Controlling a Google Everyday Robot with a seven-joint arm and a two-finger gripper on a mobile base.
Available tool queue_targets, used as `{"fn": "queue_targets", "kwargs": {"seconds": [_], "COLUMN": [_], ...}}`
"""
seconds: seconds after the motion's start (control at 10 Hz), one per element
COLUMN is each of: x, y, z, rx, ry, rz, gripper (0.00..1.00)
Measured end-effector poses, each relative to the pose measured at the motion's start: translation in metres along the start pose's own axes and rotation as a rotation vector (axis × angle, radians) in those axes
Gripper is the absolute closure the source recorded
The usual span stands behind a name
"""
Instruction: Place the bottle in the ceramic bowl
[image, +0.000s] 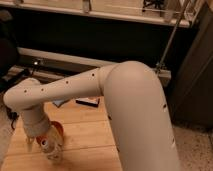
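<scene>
The end effector (42, 144) hangs low over the counter (92, 137). The bottle (51, 150) is right beneath it and the ceramic bowl (58, 130) just behind. Whether it grips the bottle, I cannot tell.

There were one bottle (52, 150), one ceramic bowl (58, 130), one dark flat object (88, 101), one tabletop (92, 142) and one claw (41, 143), which hung at the bowl's eight o'clock.
</scene>
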Motion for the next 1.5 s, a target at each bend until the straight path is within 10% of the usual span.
{"fn": "queue_targets", "kwargs": {"seconds": [0.4, 0.6, 1.0, 1.5], "x": [-0.012, -0.014, -0.008, 0.005], "y": [0.026, 0.018, 0.011, 0.069], "z": [0.006, 0.008, -0.017, -0.121], "rx": [-0.128, -0.131, -0.084, -0.080], "ry": [0.003, 0.000, 0.087, 0.262], "rz": [0.134, 0.131, 0.128, 0.205], "gripper": [0.79, 0.96, 1.00, 1.00]}}
